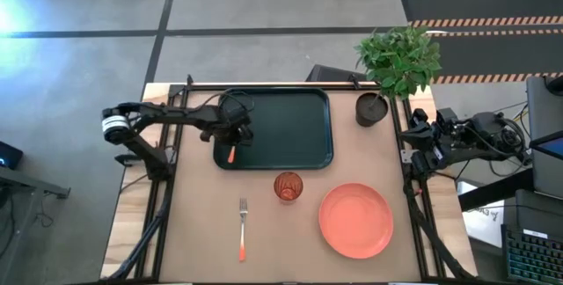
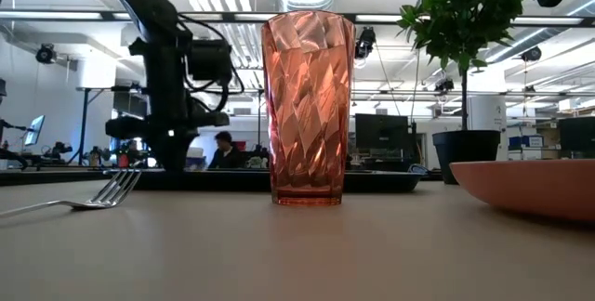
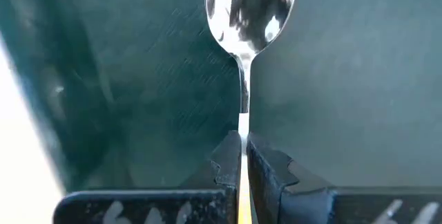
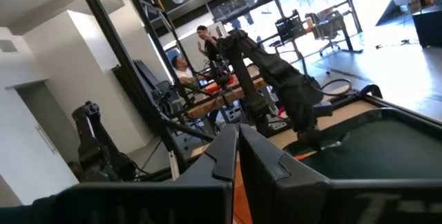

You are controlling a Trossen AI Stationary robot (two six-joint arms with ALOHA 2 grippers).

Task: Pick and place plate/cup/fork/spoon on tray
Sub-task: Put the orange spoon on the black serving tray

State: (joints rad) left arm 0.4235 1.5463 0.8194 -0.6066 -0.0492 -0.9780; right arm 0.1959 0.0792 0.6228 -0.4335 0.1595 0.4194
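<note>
My left gripper (image 1: 236, 135) is over the near left part of the dark green tray (image 1: 299, 100) and is shut on the spoon. The spoon's silver bowl (image 3: 250, 10) shows over the tray floor, and its orange handle (image 1: 230, 154) sticks out toward the near side. The red ribbed cup (image 1: 288, 186) stands upright on the table near the tray. The fork (image 1: 242, 228) lies flat to the cup's near left. The coral plate (image 1: 355, 220) lies flat at the near right. My right gripper (image 4: 238, 148) is shut and empty at the table's right edge. My left gripper pinches the spoon's thin stem (image 3: 243, 124) between its two fingers, where the silver neck meets the orange handle. The arm comes down from above over the tray. The bowl reaches past the fingertips and the handle runs back between them. I cannot tell whether the spoon touches the tray floor.
A dark plant pot (image 1: 371, 109) with a leafy plant (image 1: 400, 56) stands at the far right, next to the tray. Black frame rails run along both table sides. Bare table lies between the fork and the plate and along the near edge.
</note>
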